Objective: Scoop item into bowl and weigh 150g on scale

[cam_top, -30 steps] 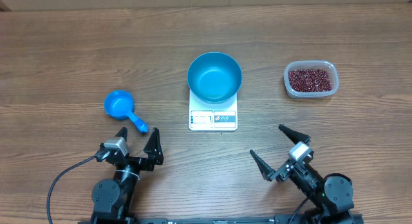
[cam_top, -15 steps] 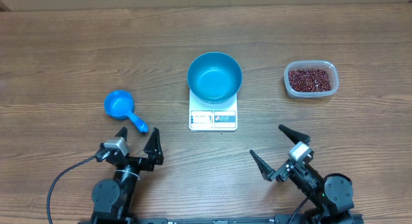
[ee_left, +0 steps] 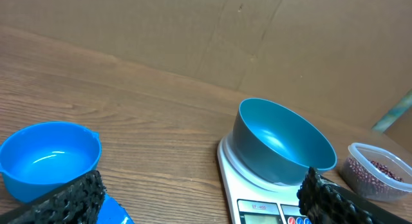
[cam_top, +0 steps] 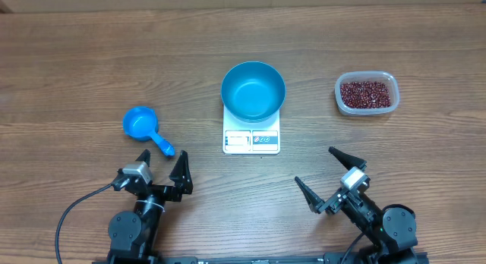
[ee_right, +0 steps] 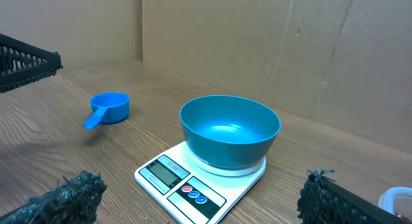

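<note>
The blue bowl (cam_top: 254, 90) stands empty on the white scale (cam_top: 251, 140) at the table's middle; both show in the left wrist view as the bowl (ee_left: 283, 141) on the scale (ee_left: 248, 185), and in the right wrist view as the bowl (ee_right: 229, 130) on the scale (ee_right: 193, 182). Red-brown beans (cam_top: 367, 94) fill a clear tub (cam_top: 366, 77) at the right, whose corner (ee_left: 380, 171) appears in the left wrist view. My left gripper (cam_top: 162, 167) is open near the front left, empty. My right gripper (cam_top: 328, 174) is open at the front right, empty.
A small blue scoop (cam_top: 143, 127) with a handle lies left of the scale, just beyond the left gripper, also seen as the scoop (ee_left: 48, 156) and the scoop (ee_right: 108, 108). A cardboard wall (ee_right: 270, 50) rises behind the table. A black cable (cam_top: 72, 211) trails from the left arm.
</note>
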Robot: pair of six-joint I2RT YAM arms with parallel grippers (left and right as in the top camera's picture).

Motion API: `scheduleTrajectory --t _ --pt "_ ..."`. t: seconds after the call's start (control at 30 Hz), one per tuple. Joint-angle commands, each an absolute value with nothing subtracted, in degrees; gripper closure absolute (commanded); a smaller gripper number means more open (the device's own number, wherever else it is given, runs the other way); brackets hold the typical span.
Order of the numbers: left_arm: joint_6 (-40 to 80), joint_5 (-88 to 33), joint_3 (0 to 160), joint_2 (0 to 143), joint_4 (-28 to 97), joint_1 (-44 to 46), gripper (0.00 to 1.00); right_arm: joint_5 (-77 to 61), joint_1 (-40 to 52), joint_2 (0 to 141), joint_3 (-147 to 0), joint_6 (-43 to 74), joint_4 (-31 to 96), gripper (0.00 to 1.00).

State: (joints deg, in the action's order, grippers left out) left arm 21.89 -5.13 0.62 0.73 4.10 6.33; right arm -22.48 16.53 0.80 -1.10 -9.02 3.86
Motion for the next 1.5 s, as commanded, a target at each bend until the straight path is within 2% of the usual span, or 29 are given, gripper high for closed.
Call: scheduleTrajectory --t 0.0,1.47 --pt "20.56 -4.45 0.27 0.25 4.16 5.91 0.00 -22.13 16.32 0.16 -0.69 -8.60 3.49 0.00" --pt "21.32 -7.25 0.40 0.25 4.05 6.02 0.00 -22.13 16.32 0.16 -0.69 -8.60 3.49 0.00"
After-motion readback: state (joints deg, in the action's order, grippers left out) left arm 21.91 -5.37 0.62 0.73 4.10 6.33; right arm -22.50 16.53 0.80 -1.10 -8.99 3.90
